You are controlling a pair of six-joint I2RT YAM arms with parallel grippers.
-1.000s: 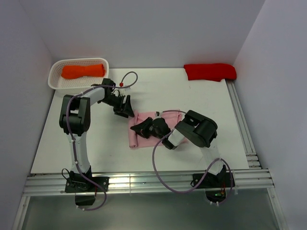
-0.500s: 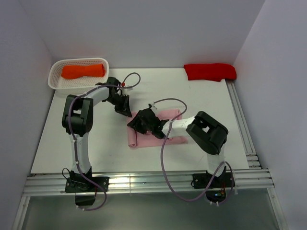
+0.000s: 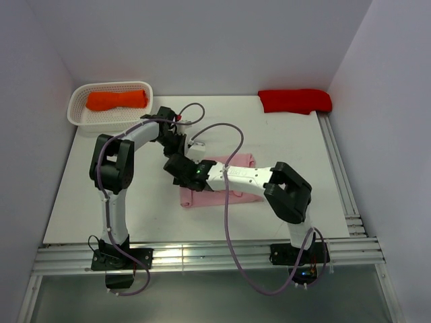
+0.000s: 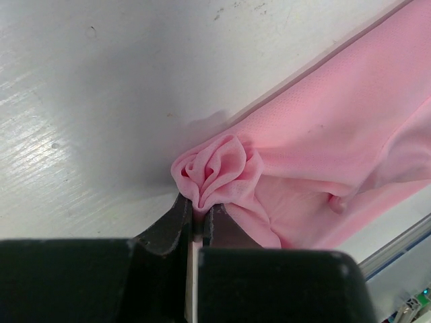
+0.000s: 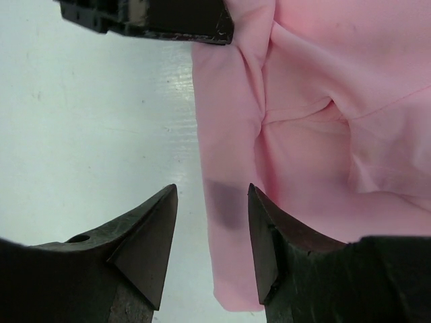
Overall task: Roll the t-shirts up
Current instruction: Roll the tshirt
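The light pink t-shirt (image 4: pixel 323 148) lies on the table (image 3: pixel 135 202) directly under both grippers. My left gripper (image 4: pixel 199 212) is clenched on a bunched corner of it, the cloth puckered just ahead of its tips, while my right gripper (image 5: pixel 212 202) hangs released close beside it, jaws astride the shirt's side edge. I judge this the start of the roll: next the right jaws should drop and pinch that edge so both grips can turn it over evenly. I can read no brand, label or writing, and the orange bundle (image 3: pixel 116 99) and red bundle (image 3: pixel 295 100) sit well beyond both grippers
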